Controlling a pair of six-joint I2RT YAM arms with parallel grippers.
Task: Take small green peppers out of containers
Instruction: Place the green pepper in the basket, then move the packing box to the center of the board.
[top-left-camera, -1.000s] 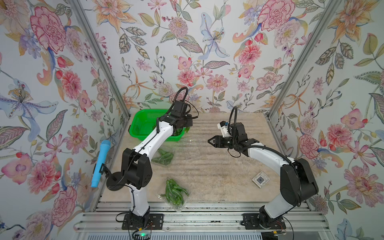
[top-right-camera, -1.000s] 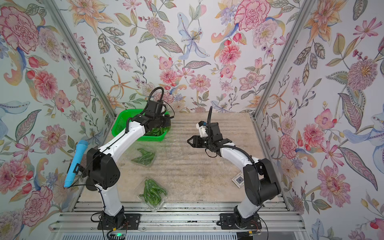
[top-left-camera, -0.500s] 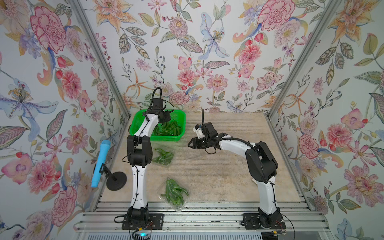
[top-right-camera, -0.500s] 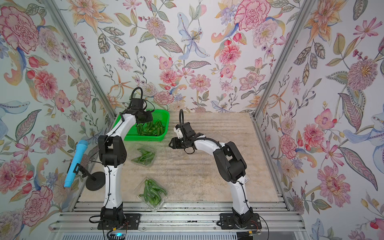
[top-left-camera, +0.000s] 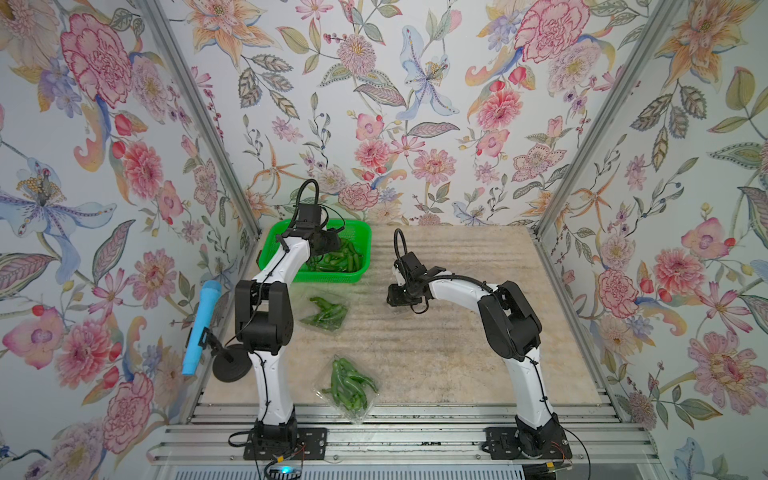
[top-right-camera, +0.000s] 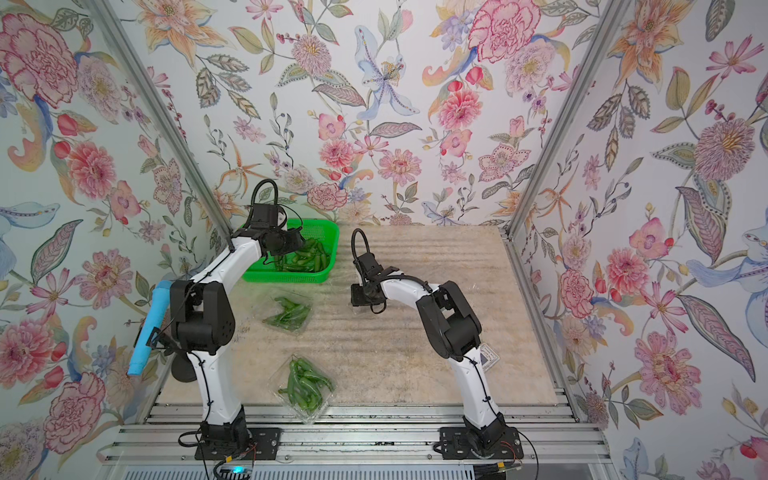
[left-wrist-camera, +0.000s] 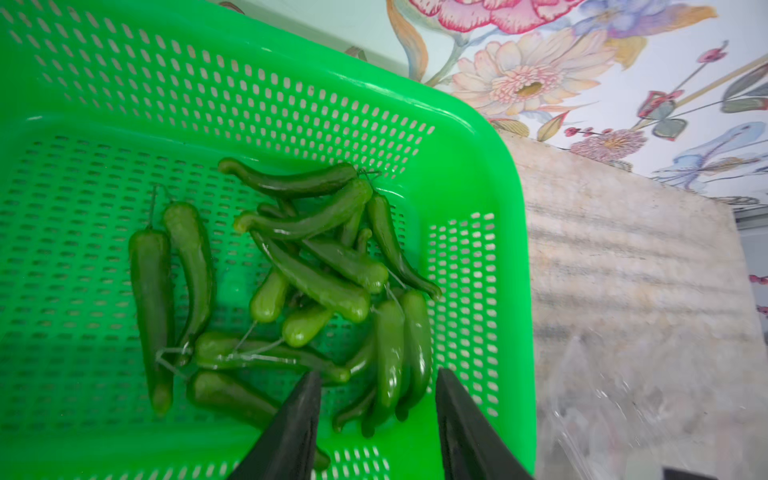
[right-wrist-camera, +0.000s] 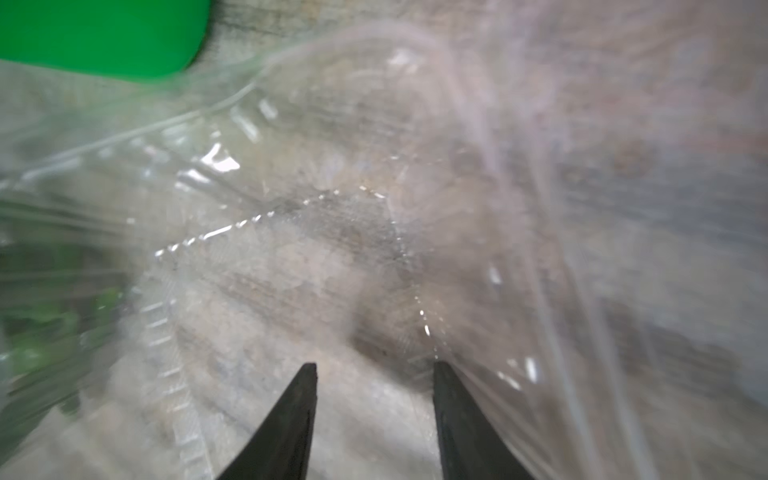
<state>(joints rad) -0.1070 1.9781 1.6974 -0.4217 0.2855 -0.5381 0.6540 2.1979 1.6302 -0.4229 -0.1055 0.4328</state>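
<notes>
1. The small green peppers (left-wrist-camera: 316, 286) are lying heaped in the green basket (left-wrist-camera: 511, 249) beneath the left gripper (left-wrist-camera: 376, 374). Their long axes are crossing, and two just past its tips are running in line with its fingers.
2. The left arm is reaching forward with its wrist tipping down, its jaws standing apart and gripping nothing.
3. The right arm is arching over, with the right gripper (right-wrist-camera: 374, 365) pointing down at a clear container (right-wrist-camera: 291, 208), jaws apart and holding nothing.

One basket (top-left-camera: 332, 277), two filled packs (top-left-camera: 353, 409), maybe a third
</notes>
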